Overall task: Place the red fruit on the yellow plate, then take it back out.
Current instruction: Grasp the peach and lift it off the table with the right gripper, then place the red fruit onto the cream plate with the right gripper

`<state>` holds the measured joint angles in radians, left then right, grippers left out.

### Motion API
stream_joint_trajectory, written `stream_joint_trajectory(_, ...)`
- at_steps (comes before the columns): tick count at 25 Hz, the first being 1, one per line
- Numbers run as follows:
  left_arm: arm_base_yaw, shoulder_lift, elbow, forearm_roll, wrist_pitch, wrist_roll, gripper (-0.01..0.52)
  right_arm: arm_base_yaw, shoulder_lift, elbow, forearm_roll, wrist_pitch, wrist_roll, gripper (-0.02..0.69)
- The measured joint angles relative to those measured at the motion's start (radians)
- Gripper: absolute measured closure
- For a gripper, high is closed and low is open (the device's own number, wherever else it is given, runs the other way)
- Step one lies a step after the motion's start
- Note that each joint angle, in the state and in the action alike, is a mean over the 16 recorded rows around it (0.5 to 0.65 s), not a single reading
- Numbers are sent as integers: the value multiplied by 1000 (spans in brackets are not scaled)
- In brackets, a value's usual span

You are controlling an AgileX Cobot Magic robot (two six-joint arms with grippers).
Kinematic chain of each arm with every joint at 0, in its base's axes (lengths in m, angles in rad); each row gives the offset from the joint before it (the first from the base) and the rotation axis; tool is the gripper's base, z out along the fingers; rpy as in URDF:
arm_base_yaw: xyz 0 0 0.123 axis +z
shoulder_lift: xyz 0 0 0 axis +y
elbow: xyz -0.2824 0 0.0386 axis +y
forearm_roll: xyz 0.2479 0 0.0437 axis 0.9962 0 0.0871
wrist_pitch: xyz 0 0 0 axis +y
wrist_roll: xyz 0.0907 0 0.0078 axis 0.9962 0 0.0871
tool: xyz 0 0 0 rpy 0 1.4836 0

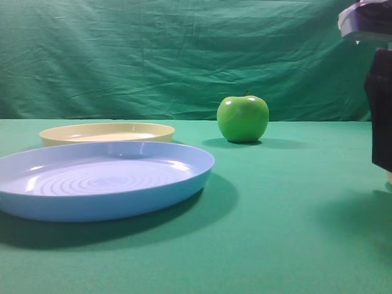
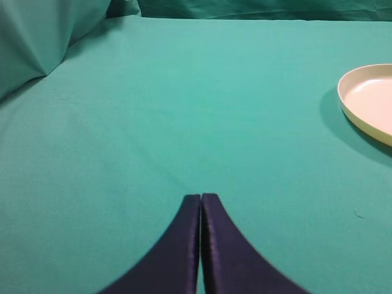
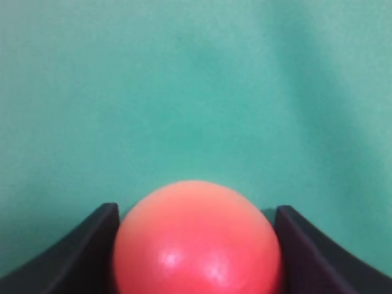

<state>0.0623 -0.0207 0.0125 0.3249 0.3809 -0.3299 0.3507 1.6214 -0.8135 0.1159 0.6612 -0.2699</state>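
Left pincer (image 2: 201, 197) shows at the bottom of our left wrist frame, tips pressed together over the green bench (image 2: 184, 110). We see the yellow plate (image 1: 107, 131) behind the blue plate (image 1: 104, 180), the green apple (image 1: 242, 118) centre-right. Right pincer (image 3: 196, 211) flanks the red fruit (image 3: 196, 242); contact unclear.

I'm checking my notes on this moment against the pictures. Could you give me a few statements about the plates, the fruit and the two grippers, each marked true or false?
1. The shallow pale yellow plate is bare. True.
2. The glossy green apple lies in the large light-blue ringed plate. False: it stands on the green cloth, beside the plates.
3. The round red fruit sits between the right gripper fingers. True.
4. The left gripper is wide open. False: its fingers meet, holding nothing.
5. The yellow plate is larger than the blue one. False: it is smaller.
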Motion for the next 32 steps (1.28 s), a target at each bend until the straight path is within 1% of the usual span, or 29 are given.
stream_joint_trajectory(5, 0, 0, 0, 0, 0, 0, 514, 13, 7, -99, 1, 67, 0, 406)
stream_joint_trajectory(7, 0, 0, 0, 0, 0, 0, 514, 24, 8, -154, 2, 94, -1, 441)
stream_joint_trajectory(9, 0, 0, 0, 0, 0, 0, 514, 43, 10, -219, 5, 116, -2, 461)
stream_joint_trajectory(16, 0, 0, 0, 0, 0, 0, 514, 168, 78, -520, 22, 141, -17, 474)
stream_joint_trajectory(24, 0, 0, 0, 0, 0, 0, 514, 334, 295, -838, 41, 94, -44, 473)
stream_joint_trajectory(28, 0, 0, 0, 0, 0, 0, 514, 383, 429, -952, 49, 70, -57, 473)
stream_joint_trajectory(32, 0, 0, 0, 0, 0, 0, 514, 408, 540, -1022, 64, 38, -79, 473)
